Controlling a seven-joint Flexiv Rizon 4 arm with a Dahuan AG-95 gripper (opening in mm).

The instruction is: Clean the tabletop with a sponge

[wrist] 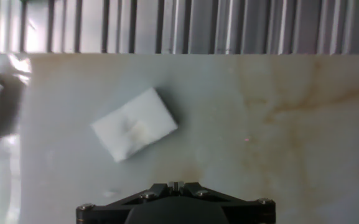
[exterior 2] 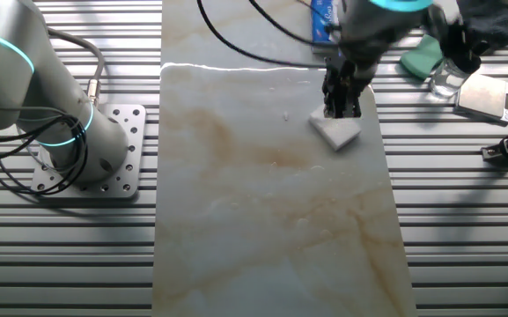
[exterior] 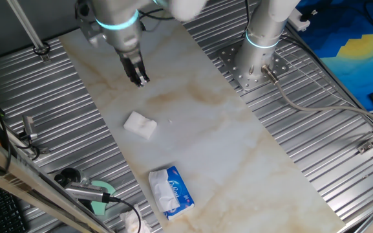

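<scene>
In one fixed view the table (exterior: pixel 192 123) is seen as a long white marble-look slab with tan veins, set among ribbed grey metal surfaces (exterior: pixel 322 155). At the upper left of that view the tool (exterior: pixel 139 79) is held above the slab, its dark fingers pointing down; nothing is gripped between them, but how far the jaws stand apart cannot be told. The sponge (exterior: pixel 139 124) lies flat on the slab, apart from the tool and on the camera's side of it. Further toward the near edge a blue-and-white tissue pack (exterior: pixel 171 189) is seen lying on the table — only this view shows it whole. To the right, the arm's base (exterior: pixel 254 61) is bolted to a plate beside the slab.

In the other fixed view the base (exterior 2: pixel 77 150) appears at the left, and the tool (exterior 2: pixel 341 106) is seen at the right, overlapping the sponge (exterior 2: pixel 336 132) from this angle — whether contact is made cannot be judged here. A green object (exterior 2: pixel 423 56) and a clear container (exterior 2: pixel 448 77) are shown on the ribbed metal beyond.

In the hand view the sponge (wrist: pixel 135 123) is seen from above, left of centre, rotated askew, with a faint tan stain at its middle, and the slab's far edge meets the ribbed metal.
</scene>
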